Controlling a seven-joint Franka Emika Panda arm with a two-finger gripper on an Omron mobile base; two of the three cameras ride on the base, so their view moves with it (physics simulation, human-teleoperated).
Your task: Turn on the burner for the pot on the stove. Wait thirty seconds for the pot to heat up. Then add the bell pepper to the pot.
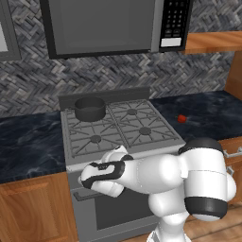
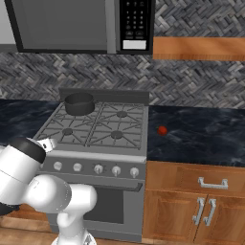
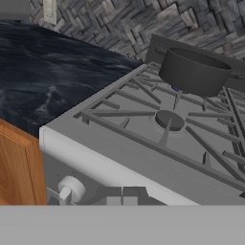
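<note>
The dark grey pot [image 1: 90, 108] [image 2: 79, 104] [image 3: 194, 72] stands on the back left burner of the grey stove [image 1: 156, 142] [image 2: 95, 154]. A faint bluish glint shows under the pot in the hand view. The red bell pepper [image 1: 182, 118] [image 2: 162, 130] lies on the dark counter right of the stove. My gripper [image 3: 122, 195] is shut with nothing in it, low in front of the stove's left front corner. The leftmost knob [image 3: 72, 189] [image 2: 58, 166] sits just left of the fingertips, apart from them. The front left burner [image 3: 170, 119] is bare.
A microwave [image 1: 108, 26] hangs above the stove. Dark counters [image 1: 28, 142] [image 2: 201, 136] flank the stove, over wooden cabinets [image 2: 201, 206]. A row of pale knobs [image 2: 98, 169] runs along the stove front above the oven door. My arm [image 1: 165, 175] bends low across that door.
</note>
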